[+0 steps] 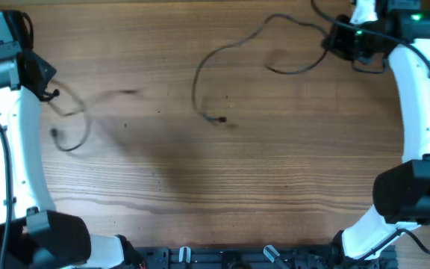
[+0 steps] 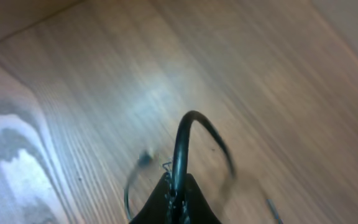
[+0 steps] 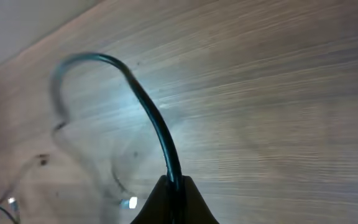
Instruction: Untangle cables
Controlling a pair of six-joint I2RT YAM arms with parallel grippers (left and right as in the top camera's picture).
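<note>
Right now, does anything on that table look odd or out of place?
Nothing is spilled or broken. The only oddity: the left cable, pinched in the left gripper, looks smeared from overhead, probably motion blur. The right cable, pinched in the right gripper, hangs loose over the table.

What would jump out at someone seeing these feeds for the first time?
Two thin black cords hang apart over the wooden table: the left cable loops near the left edge, the right cable trails from the top right corner to a small plug near the centre. The left end effector is shut on the left cable and the right end effector on the right cable, each cord arching out of the pinch.
</note>
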